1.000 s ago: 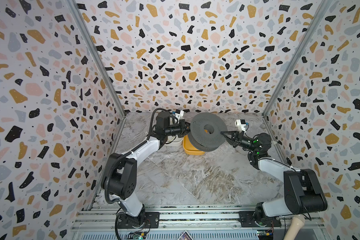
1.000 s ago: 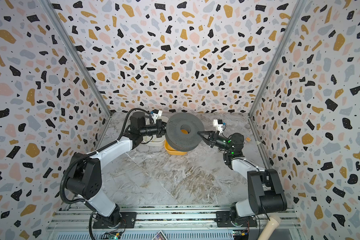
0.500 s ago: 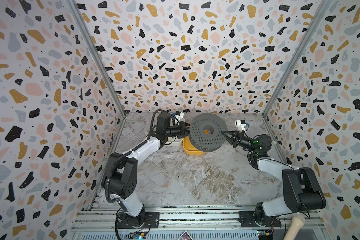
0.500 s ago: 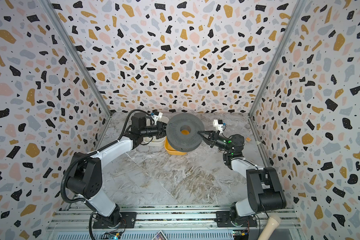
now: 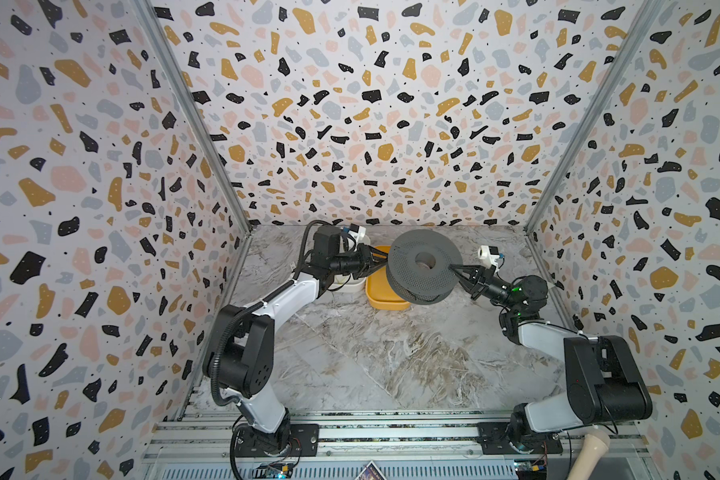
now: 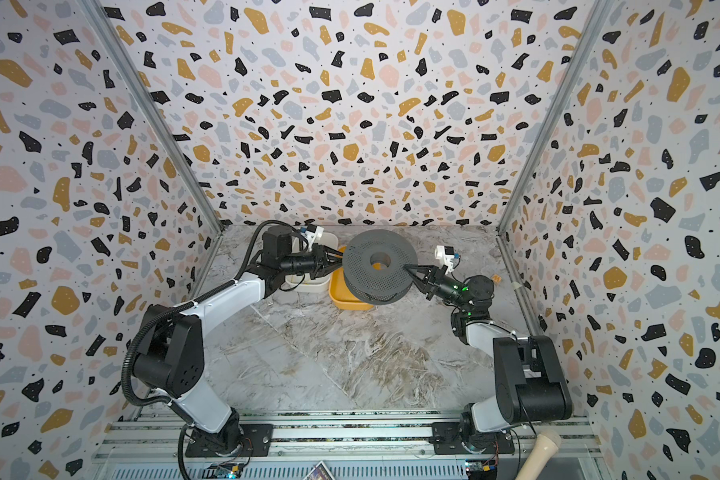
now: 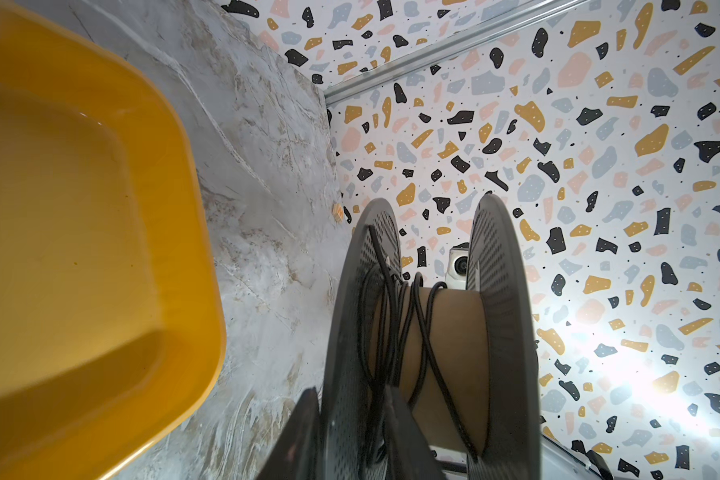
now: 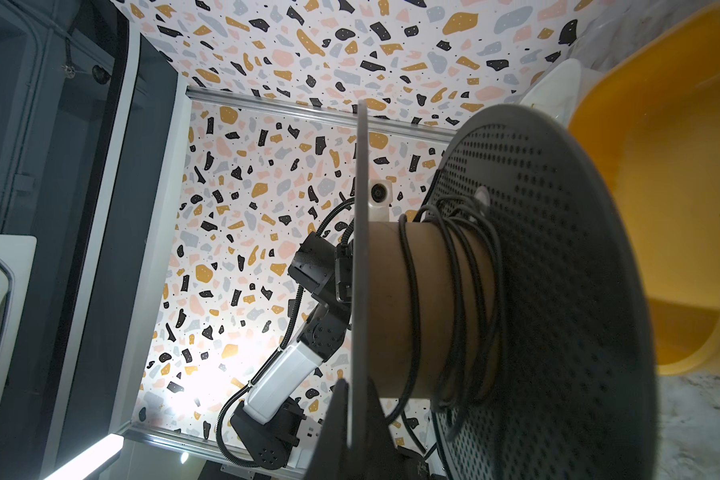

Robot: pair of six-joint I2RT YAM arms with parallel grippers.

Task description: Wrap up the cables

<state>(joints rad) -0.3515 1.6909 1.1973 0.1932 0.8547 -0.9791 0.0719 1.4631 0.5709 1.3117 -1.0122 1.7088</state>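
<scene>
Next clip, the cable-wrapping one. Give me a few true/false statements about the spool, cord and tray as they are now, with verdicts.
1. The right gripper is shut on the rim of a flange of the dark grey spool. True.
2. The black cord covers the spool's brown core completely. False: a few loose loops sit bunched toward one flange, and much of the core is bare.
3. The spool's flanges are perforated. True.
4. A coil of cord lies in the yellow tray. False: no cord shows in the tray.
</scene>
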